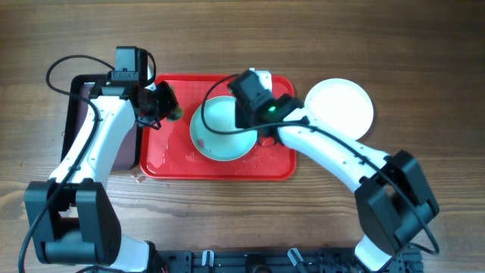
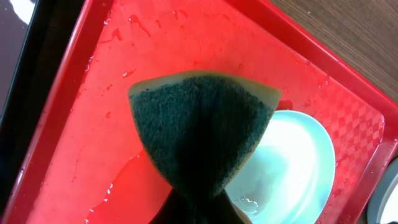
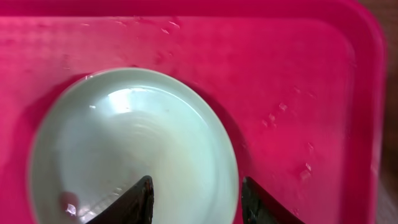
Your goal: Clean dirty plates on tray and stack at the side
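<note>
Between the parted right fingers (image 3: 140, 202) sits the rim of a turquoise plate (image 3: 137, 143) on the red tray (image 3: 298, 74); beside them, the left fingers (image 1: 155, 102) pinch a green sponge (image 2: 199, 124). Closing squarely on the wet rim should prevent slipping.

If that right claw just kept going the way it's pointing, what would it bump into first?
Most likely the rim of the pale turquoise plate: the right gripper has one finger over the plate and one over the red tray. Depth is unclear.
</note>
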